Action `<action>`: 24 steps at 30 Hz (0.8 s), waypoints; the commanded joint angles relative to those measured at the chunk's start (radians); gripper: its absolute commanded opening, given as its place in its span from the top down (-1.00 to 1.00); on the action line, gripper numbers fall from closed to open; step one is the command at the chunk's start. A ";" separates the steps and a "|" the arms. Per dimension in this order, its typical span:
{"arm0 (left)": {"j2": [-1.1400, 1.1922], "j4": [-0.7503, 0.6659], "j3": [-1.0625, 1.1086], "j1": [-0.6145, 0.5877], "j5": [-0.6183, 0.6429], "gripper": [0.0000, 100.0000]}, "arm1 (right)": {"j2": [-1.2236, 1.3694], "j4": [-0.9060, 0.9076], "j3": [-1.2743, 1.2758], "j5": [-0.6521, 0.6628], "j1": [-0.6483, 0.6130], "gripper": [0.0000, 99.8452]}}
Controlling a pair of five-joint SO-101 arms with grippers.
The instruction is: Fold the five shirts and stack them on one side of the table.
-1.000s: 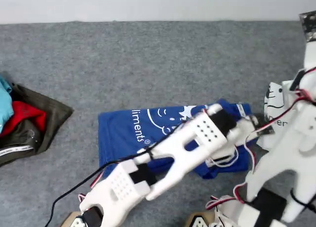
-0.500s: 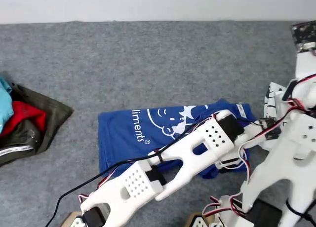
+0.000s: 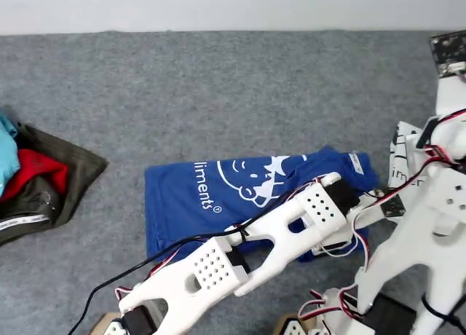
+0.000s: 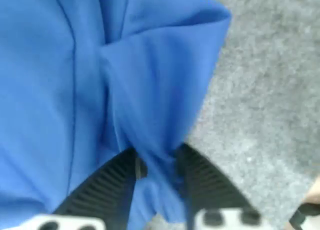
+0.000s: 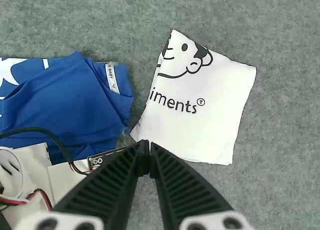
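Observation:
A blue shirt [image 3: 218,193] with white print lies half-folded in the middle of the grey table. My left gripper [image 4: 156,169] is closing on a bunched fold of the blue shirt [image 4: 120,80] at its near right edge; in the high view the left arm [image 3: 291,218] lies across the shirt. A folded white shirt [image 5: 200,102] with a cartoon print lies flat just right of the blue shirt [image 5: 60,100]. My right gripper [image 5: 144,157] hangs shut and empty above the gap between them. The white shirt [image 3: 403,160] is mostly hidden behind the right arm.
A loose heap of shirts, olive [image 3: 69,164], red [image 3: 33,171] and light blue [image 3: 6,156], sits at the table's left edge. Bare grey felt [image 3: 218,87] covers the far half of the table. The left arm's black cable [image 3: 109,280] trails toward the front edge.
The left arm has slid toward the front and lower along the blue shirt's near right edge. The right arm has shifted slightly.

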 commanded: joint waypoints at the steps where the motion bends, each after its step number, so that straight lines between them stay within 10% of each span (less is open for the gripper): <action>1: -0.054 0.020 -0.074 0.005 0.008 0.97 | -0.033 0.033 -0.006 0.009 -0.010 0.98; 24: -0.143 -0.048 -0.150 -0.150 0.005 0.97 | -0.047 0.035 0.084 0.009 -0.007 0.98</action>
